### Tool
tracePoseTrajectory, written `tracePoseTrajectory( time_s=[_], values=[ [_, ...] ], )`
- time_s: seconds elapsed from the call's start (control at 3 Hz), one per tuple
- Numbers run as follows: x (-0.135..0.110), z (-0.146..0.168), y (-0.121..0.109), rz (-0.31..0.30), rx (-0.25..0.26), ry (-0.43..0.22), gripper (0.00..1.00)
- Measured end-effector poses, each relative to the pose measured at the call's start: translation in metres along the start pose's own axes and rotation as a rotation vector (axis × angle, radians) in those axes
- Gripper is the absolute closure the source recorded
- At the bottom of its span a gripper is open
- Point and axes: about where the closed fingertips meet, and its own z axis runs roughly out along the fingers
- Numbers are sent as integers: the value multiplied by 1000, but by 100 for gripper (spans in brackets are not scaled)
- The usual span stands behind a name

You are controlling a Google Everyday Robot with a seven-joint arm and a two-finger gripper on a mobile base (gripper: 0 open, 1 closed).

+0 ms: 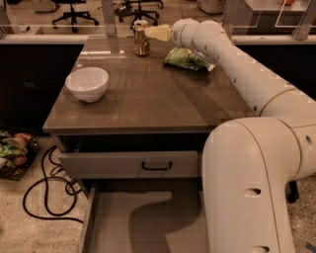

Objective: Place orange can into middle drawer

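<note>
Camera view, single frame. My gripper (148, 33) is at top centre, at the far edge of the tabletop (148, 99), tip right against the upper right side of the orange can (141, 39). It's open, but I can't tell if it's actually touching. The can is upright on the table's far edge, not in any drawer.

My arm (232, 64) runs from the lower right diagonally up to the can and passes over the green snack bag (185, 58). White bowl (87, 84) sits on the left of the table, well apart from the can. The surface is brown-grey, glossy, with reflections.

Below the table: upper drawer (123, 165) shut, with a black handle. Middle drawer (113, 232) is pulled out at bottom centre, bare floor with my shadow on it.

Room: speckled floor (29, 232), black cable (44, 197) looped at lower left, basket of clutter (15, 153) at left edge, office chairs (74, 10) along the top.
</note>
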Motion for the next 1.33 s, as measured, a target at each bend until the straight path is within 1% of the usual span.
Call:
tracePoseTrajectory(
  time_s=[0.33, 0.67, 1.0, 1.33],
  values=[
    [9, 12, 9, 1, -43, 8, 0],
    [18, 24, 27, 9, -127, 16, 0],
    [26, 35, 44, 32, -200, 15, 0],
    [26, 47, 59, 55, -251, -7, 0]
  ],
)
